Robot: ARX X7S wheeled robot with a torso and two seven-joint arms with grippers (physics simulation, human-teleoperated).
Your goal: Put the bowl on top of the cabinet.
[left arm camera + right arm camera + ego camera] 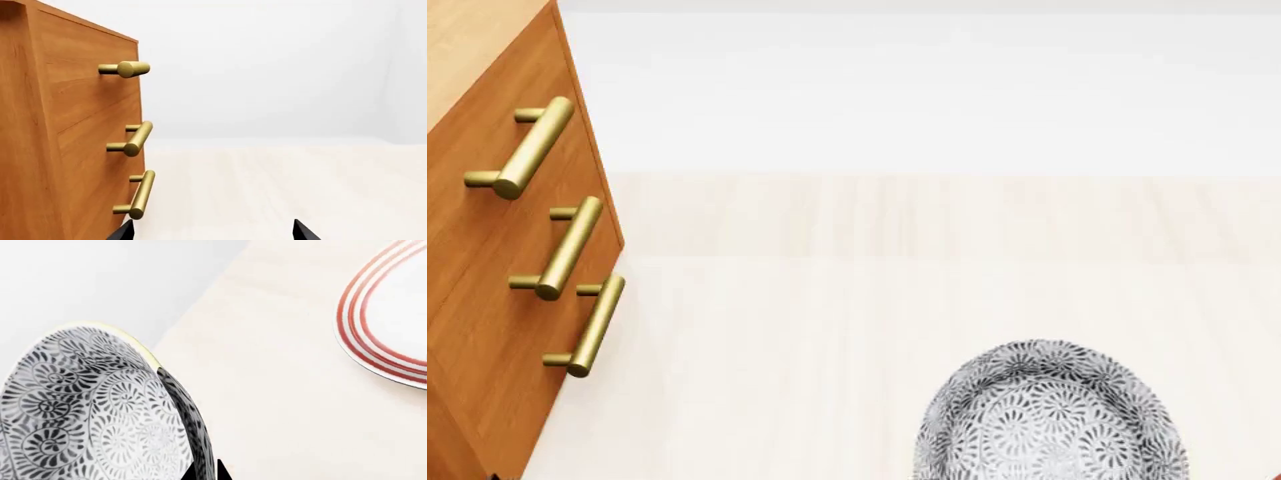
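The bowl (1048, 420), white with a dense dark floral pattern, shows at the bottom of the head view, right of centre. In the right wrist view the bowl (87, 410) fills the near side. Its thin wall stands between the two dark fingertips of my right gripper (205, 473), which is shut on the wall. The orange-brown cabinet (481, 300) with brass bar handles (527, 148) stands at the left. My left gripper (212, 233) is open and holds nothing, with the cabinet (60, 140) close beside one fingertip. Gripper fingertips just show at the bottom edge of the head view.
A flat white plate with red rings (393, 315) lies on the pale wooden surface (280, 390) beyond the bowl. The same light surface (868, 300) stretches between the cabinet and the bowl, with a white wall behind it.
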